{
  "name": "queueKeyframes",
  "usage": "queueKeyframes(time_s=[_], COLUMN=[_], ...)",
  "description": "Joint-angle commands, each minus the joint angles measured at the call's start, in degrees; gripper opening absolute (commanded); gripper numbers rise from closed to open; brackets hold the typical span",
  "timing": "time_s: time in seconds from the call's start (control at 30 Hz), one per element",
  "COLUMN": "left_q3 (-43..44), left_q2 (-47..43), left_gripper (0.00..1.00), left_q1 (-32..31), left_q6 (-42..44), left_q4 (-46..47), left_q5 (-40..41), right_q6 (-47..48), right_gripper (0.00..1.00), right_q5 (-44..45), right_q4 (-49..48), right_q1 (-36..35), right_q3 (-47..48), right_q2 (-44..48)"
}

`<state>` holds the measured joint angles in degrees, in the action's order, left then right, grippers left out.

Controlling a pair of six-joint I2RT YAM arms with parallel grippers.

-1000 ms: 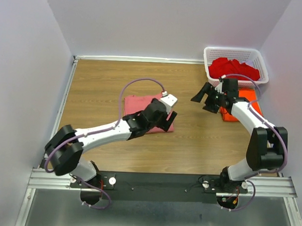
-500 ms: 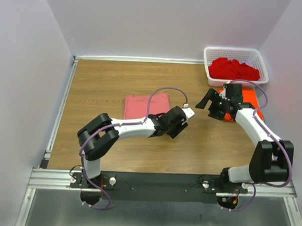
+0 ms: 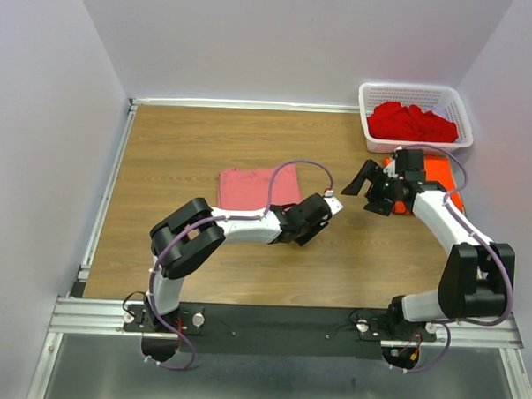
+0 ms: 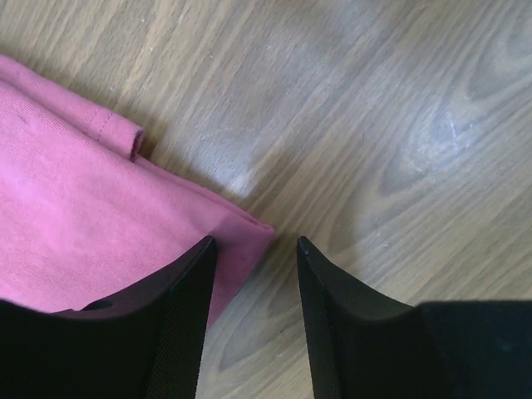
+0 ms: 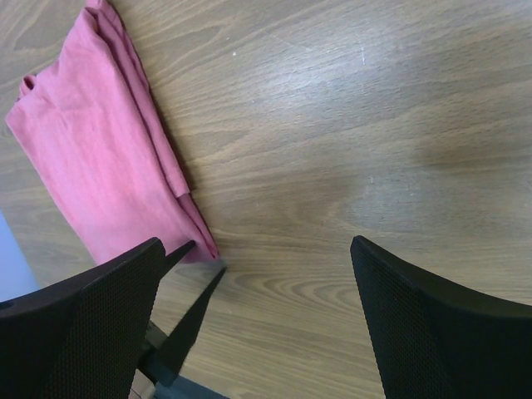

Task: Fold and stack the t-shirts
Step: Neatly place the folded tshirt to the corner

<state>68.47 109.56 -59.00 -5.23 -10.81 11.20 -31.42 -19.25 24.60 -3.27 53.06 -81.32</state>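
- Salmon-pink t-shirt is lying folded into a flat rectangle near the middle of the bench. The left wrist view is showing a hemmed fold along its edge.
- Left gripper is sitting low at the near right corner of that shirt. In the left wrist view its fingers are standing at a narrow gap. The shirt's corner is lying in the mouth of that gap, with bare wood showing between the tips. The fingers are not pinching the cloth.
- Right gripper is hovering over bare wood, to the right of the pink shirt and apart from it. Its fingers are spread wide and holding nothing.
- The right wrist view is looking back across the bench at the pink shirt.
- Orange t-shirt is lying flat by the right edge, partly covered by the right arm.
- Deep red t-shirts are lying heaped in the white lattice basket, which is standing in the far right corner just beyond the orange one.
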Motion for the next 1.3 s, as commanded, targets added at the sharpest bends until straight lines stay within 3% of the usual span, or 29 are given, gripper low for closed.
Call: queueKeyframes(time_s=[0.0, 0.07, 0.13, 0.2, 0.27, 0.67, 1.0, 1.27], left_q3=[0.35, 0.00, -0.53, -1.66, -2.54, -8.17, -9.58, -8.97], left_q2=[1.71, 1.62, 1.01, -0.30, -2.84, -13.05, -14.99, -14.99], left_gripper=[0.45, 0.41, 0.29, 0.07, 0.00, 0.00, 0.00, 0.00], left_q1=[-0.41, -0.41, -0.41, -0.41, -0.41, -0.41, -0.41, -0.41], left_q6=[-0.04, -0.13, -0.13, -0.39, -0.57, -3.55, -4.96, -5.58], left_q4=[0.17, 0.70, 1.14, 2.10, 3.42, 7.73, 7.91, 7.91], left_q5=[3.74, 3.83, 4.09, 4.09, 3.74, 1.10, 0.75, 1.28], right_q6=[0.83, 1.27, 1.01, -0.83, -3.38, -20.33, -30.01, -27.65], right_gripper=[1.00, 0.99, 0.99, 0.99, 0.99, 0.99, 0.97, 0.84], right_q5=[-2.98, -4.30, -6.94, -10.80, -12.83, -20.48, -23.99, -24.53], right_q4=[1.06, 0.80, -0.69, -4.20, -8.14, -32.57, -49.37, -48.60], right_q1=[0.28, 0.28, 0.28, 0.28, 0.19, -1.12, -8.94, -16.42], right_q3=[-0.41, -0.50, -1.37, -2.51, -4.01, -9.37, -9.38, -3.67], right_q2=[-1.21, -1.56, -2.09, -2.62, -3.23, -13.67, -26.51, -34.78])
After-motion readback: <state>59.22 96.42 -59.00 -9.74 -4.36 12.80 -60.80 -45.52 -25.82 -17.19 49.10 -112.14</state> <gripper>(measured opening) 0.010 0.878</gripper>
